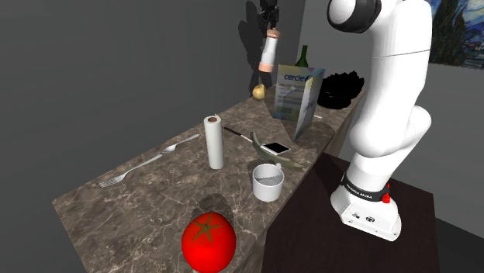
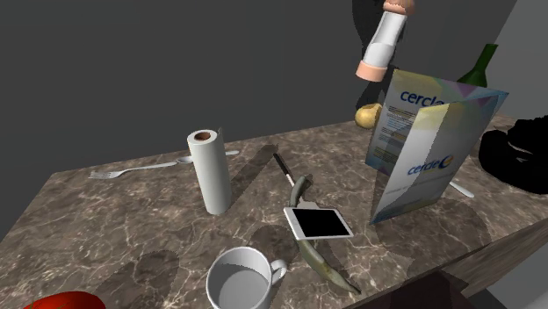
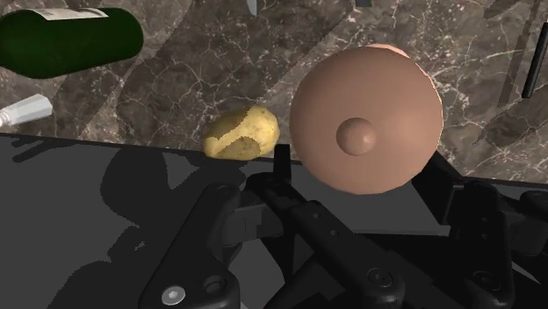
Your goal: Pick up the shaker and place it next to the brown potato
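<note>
My gripper (image 1: 269, 21) is shut on the top of the shaker (image 1: 268, 53), a white cylinder with pinkish-tan ends. It hangs high above the back of the marble counter (image 1: 147, 194), slightly tilted. In the second exterior view the shaker (image 2: 383, 44) hangs from the gripper (image 2: 397, 5), up and a little right of the potato (image 2: 369, 114). The yellow-brown potato (image 1: 259, 92) lies on the counter by the dark wall, almost under the shaker. In the wrist view the shaker's round tan top (image 3: 364, 132) faces the camera, with the potato (image 3: 242, 133) beside it far below.
A folded "cercle" leaflet (image 2: 430, 145) stands right of the potato, with a green bottle (image 2: 481, 66) behind it and a black object (image 2: 518, 154) beyond. Nearer stand a paper towel roll (image 1: 214, 142), phone (image 1: 275, 147), white mug (image 1: 268, 181), fork (image 1: 128, 172) and red tomato (image 1: 209, 242).
</note>
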